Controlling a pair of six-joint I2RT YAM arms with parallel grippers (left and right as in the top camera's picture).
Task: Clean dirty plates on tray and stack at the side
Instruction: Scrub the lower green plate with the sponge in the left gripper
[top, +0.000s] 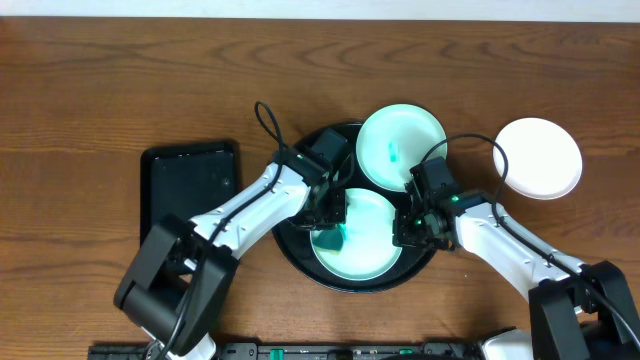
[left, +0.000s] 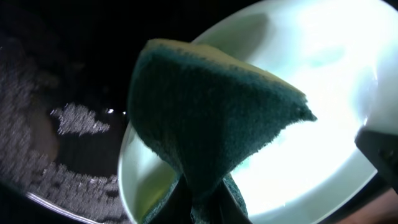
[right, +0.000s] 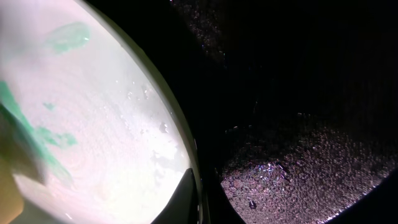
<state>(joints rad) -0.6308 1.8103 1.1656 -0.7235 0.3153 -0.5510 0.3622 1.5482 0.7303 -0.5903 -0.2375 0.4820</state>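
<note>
The round black tray (top: 300, 255) holds two pale plates. The far plate (top: 400, 145) has a teal smear at its centre. The near plate (top: 365, 250) lies between both grippers. My left gripper (top: 328, 222) is shut on a dark green sponge (top: 330, 238) pressed onto that plate's left part; the left wrist view shows the sponge (left: 211, 118) folded over the plate (left: 323, 74). My right gripper (top: 408, 228) is shut on the plate's right rim. In the right wrist view the right gripper (right: 198, 198) pinches the rim of the plate (right: 99, 130), which carries teal streaks.
A clean white plate (top: 538, 158) sits on the wooden table right of the tray. A rectangular black tray (top: 190, 190) lies to the left. The round tray's wet floor (right: 298, 93) shows beside the held rim.
</note>
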